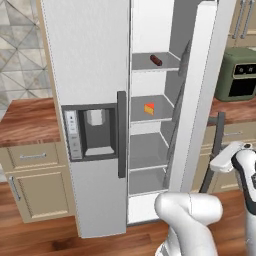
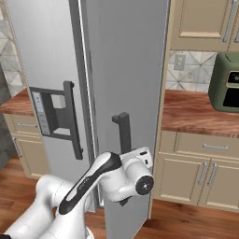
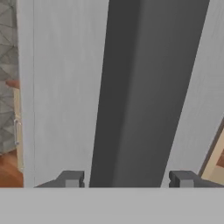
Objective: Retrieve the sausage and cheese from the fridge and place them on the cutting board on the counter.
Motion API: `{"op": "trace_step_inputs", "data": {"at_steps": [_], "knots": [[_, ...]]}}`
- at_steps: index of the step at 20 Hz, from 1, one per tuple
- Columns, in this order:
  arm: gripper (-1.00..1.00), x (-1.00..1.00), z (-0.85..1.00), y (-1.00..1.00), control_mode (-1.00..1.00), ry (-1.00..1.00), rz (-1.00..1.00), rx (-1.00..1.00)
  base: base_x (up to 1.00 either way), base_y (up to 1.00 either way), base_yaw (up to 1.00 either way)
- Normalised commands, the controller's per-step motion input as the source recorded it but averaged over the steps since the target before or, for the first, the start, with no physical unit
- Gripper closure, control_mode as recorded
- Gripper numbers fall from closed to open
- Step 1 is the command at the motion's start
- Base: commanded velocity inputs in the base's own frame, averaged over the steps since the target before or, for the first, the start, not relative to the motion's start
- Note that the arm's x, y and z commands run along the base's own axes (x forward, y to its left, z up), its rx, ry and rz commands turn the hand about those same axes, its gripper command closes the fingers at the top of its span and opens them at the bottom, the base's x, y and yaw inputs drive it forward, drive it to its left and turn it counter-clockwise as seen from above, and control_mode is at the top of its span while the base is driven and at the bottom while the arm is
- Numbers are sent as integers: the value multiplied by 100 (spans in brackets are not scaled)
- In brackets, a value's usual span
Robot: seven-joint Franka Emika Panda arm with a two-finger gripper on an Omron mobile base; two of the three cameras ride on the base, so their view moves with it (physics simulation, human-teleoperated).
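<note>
The fridge point(image 1: 95, 100) stands with its right door point(image 2: 126, 70) swung open. On an upper shelf at about one o'clock from the dispenser panel lies the sausage point(image 1: 156, 60), and one shelf below it sits the cheese point(image 1: 149, 108). I judge both to be light. The sausage is firm and rounded, so it may roll or slip; I would take it across its middle, at right angles to its length. The cheese is a stiff wedge, probably a little soft under pressure, best pinched on its two flat faces rather than the tapered edge.

My end effector point(image 3: 127, 179) straddles the dark door handle point(image 3: 140, 87), one fingertip at seven o'clock and the other at five. The fingertips stand apart from the bar on either side, so it is released and grasps nothing.
</note>
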Motion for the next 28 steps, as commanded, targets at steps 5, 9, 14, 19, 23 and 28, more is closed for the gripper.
{"op": "trace_step_inputs", "data": {"at_steps": [5,9,14,19,23,28], "knots": [[100,-31,2,-79,-100,0,16,0,0,0,0],[100,-35,5,-66,-100,0,11,0,0,0,0],[100,-41,0,-69,-100,0,10,0,0,0,0],[-100,-38,0,-69,-100,-3,13,0,0,0,0],[-100,-65,0,-6,-100,-8,16,0,0,0,0],[-100,-99,6,2,-100,-2,6,-1,0,0,0]]}}
